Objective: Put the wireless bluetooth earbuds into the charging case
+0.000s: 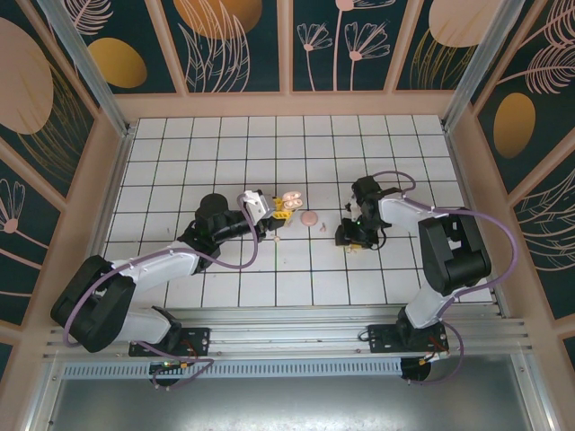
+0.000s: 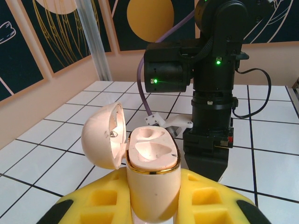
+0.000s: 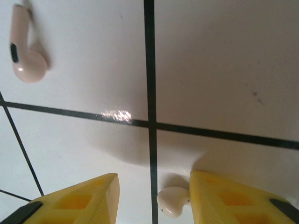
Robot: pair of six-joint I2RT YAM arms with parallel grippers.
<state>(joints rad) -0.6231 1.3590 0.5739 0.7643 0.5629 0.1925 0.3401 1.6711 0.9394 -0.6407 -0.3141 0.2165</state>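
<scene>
My left gripper is shut on the charging case, holding it upright between yellow fingers. Its lid hangs open to the left and both sockets are bare. In the top view the case sits at the left gripper, mid-table. My right gripper points down at the tiles and stands open. One earbud lies between its fingers, touching the right finger and well apart from the left one. A second earbud lies on the tile farther off. The right gripper is right of the case.
A pink oval piece lies on the tiles between the two grippers. The right arm's black wrist stands behind the held case. Peach walls ring the white tiled floor, with open tiles behind both arms.
</scene>
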